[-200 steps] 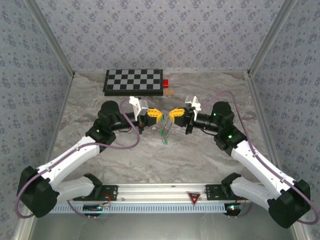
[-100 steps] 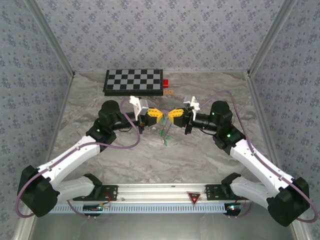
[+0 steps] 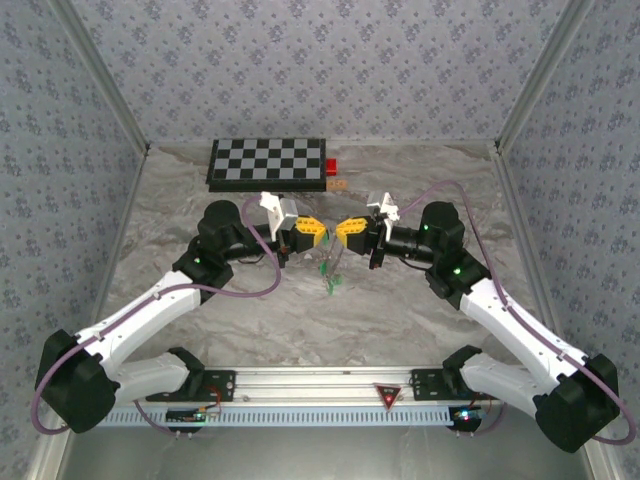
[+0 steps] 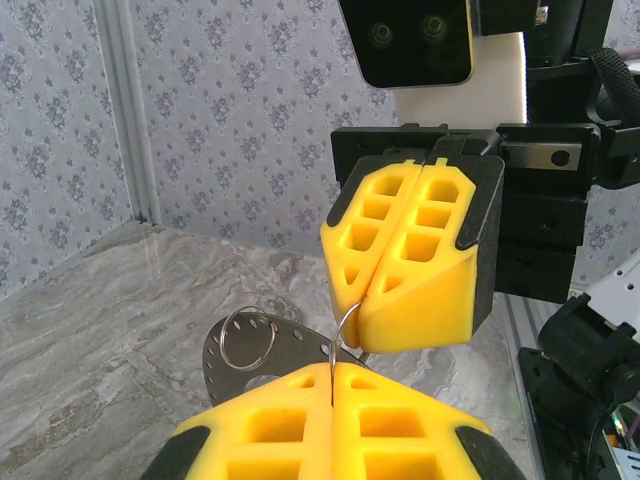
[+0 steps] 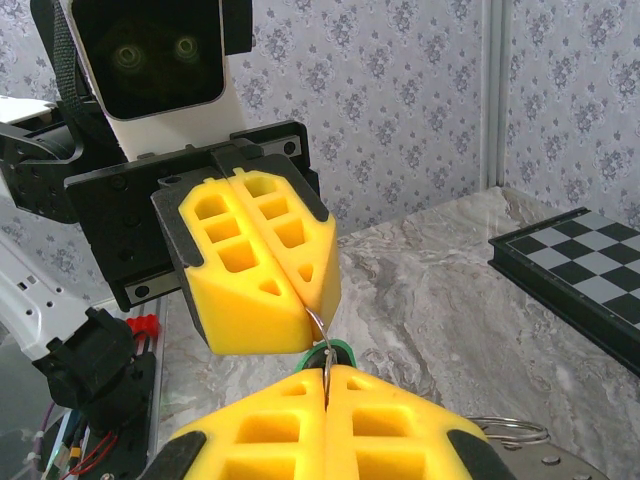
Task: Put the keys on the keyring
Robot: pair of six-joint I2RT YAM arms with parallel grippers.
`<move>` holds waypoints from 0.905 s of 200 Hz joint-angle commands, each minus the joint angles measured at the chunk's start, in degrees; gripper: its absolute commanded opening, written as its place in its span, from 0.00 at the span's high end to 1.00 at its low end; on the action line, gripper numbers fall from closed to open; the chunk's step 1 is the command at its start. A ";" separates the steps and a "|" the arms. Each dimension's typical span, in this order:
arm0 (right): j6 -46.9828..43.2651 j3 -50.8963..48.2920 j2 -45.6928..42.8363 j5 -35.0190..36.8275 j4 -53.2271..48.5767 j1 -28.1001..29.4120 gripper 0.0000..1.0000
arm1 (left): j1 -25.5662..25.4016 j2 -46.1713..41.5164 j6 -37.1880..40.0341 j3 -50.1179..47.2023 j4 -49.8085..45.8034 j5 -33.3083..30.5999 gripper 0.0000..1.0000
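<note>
Left wrist: keyring pinched; right wrist: same keyring.

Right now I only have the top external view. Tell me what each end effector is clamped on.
Observer: In the left wrist view, both are shut on the same thin wire ring. The left end effector pinches it from one side and the right end effector from the other, with their tips almost meeting.
Operator: Now report where a key sits relative to that pinch.
Observer: In the right wrist view, a bit of green, likely a key head, shows right behind the wire between the two sets of fingertips. I cannot tell whether it is threaded on.
</note>
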 commanded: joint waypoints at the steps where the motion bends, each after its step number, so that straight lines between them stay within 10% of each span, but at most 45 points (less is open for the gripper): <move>1: 0.66 0.84 -0.04 -1.09 2.66 0.46 1.00 | -0.08 -0.11 -0.49 2.58 1.04 2.05 1.00; 181: 0.17 0.64 -0.13 3.18 1.14 0.52 1.00 | -0.57 -1.08 0.19 2.04 1.14 1.12 1.00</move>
